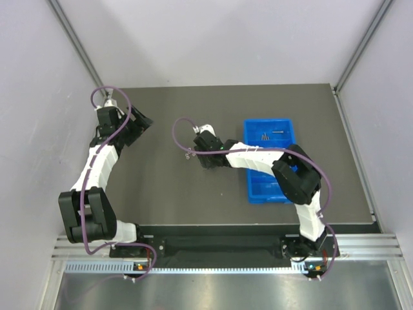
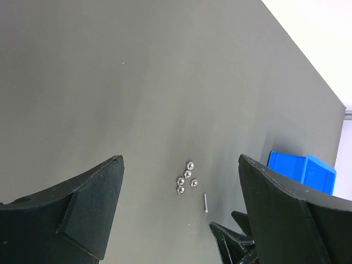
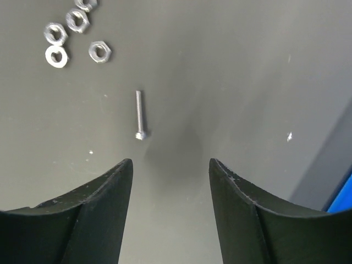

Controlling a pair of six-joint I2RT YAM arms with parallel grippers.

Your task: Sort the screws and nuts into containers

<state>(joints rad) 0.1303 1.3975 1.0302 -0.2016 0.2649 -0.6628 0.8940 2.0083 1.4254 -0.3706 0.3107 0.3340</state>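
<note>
One nut (image 3: 85, 3) is cropped by the right wrist view's top edge; the blue tray (image 3: 342, 199) shows only a corner. Overhead, its contents, possibly screws (image 1: 265, 137), are indistinct.

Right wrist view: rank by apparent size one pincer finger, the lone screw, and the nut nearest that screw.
1. Pincer finger: largest by far, though it also sits closest to the lens.
2. Screw: longer than any nut is wide.
3. Nut: smallest; the other nuts look about the same size.

tray (image 1: 261, 187) on worktop (image 1: 168, 194) right half, long side near-to-far, screws (image 1: 271, 135) in its far-end compartment, nuts (image 2: 187, 174) clustered mid-worktop left of tray, loose screw (image 3: 141, 114) just beside nuts
</note>
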